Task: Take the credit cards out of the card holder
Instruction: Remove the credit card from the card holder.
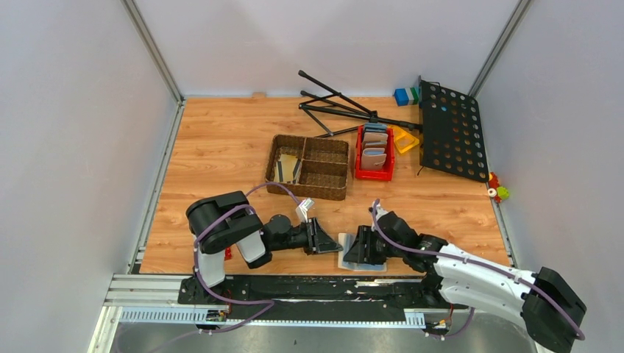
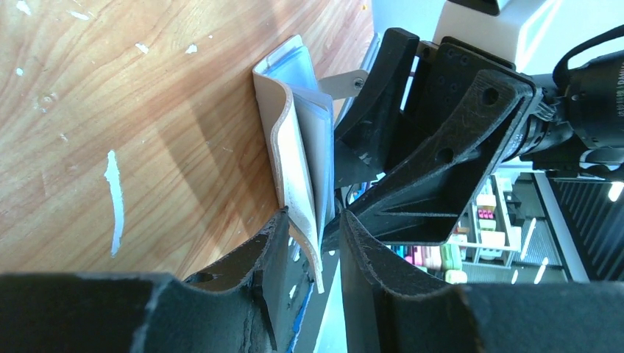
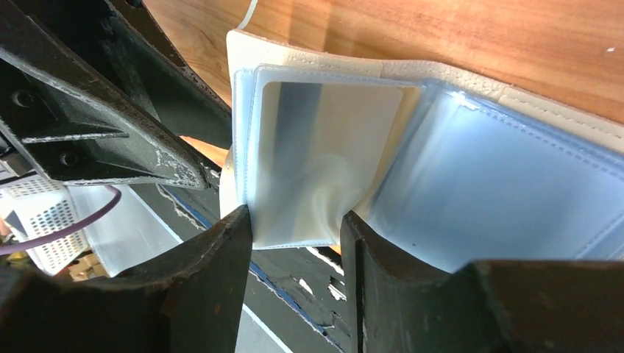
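Lying open at the near edge of the wooden table [image 1: 221,147], the card holder [image 1: 344,244] sits near the middle of that edge with a gripper at each side. The left gripper [image 1: 331,241] reaches in from the left and the right gripper [image 1: 357,247] from the right, their tips close together above it.

In the left wrist view, the left gripper [image 2: 315,246] is part open around the edge of the card holder [image 2: 291,154]: its beige cover [image 2: 283,118] curls up off the wood and passes between the two fingers [image 2: 274,254], which do not yet pinch its edge. Pale blue-grey pockets show behind the cover, and the black frame of the right gripper fills the right of that view.

In the right wrist view, the right gripper [image 3: 294,246] straddles a clear pocket [image 3: 324,158] on the inside of the card holder [image 3: 515,176]. A whitish credit card [image 3: 353,140] with a grey band sits inside that pocket. Both fingers [image 3: 213,279] stand at the pocket's lower edge, one at each side, at a middling gap; whether they press on it cannot be told.

Farther back on the table stand a brown woven basket [image 1: 309,193] with compartments, a red bin [image 1: 374,175] holding upright wallets [image 1: 374,147] just to its right, and a black perforated music stand [image 1: 449,131] lying on its side by the table's right edge. Small blue and green blocks [image 1: 406,95] rest at the table's back edge.
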